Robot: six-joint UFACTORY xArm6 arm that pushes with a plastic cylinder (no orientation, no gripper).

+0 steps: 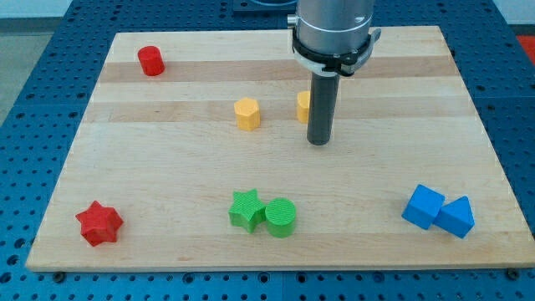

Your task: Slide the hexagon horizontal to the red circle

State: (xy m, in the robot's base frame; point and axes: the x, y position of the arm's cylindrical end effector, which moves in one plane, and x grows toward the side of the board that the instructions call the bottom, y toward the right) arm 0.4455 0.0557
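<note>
Getting the yellow hexagon (247, 113) level with the red circle (150, 60) means sending it toward the view's top, since the red circle sits near the desk's (167, 180) top-left corner while the hexagon lies lower, around the middle of the board and well to the circle's right. My tip (318, 142) rests on the wood to the right of the hexagon, a little lower than it, with the rod standing in front of the yellow heart (303, 105) and hiding part of it. The tool is a plain rod, so it has nothing to open or close and holds nothing. I judge the good approach is to bring my tip round under the hexagon, on the side facing the view's bottom, centred on it, then push straight up so it does not spin off sideways. Care is needed not to drag the heart along. The green star (246, 209), green cylinder (281, 217), red star (99, 222) and blue blocks (436, 211) lie well clear.
</note>
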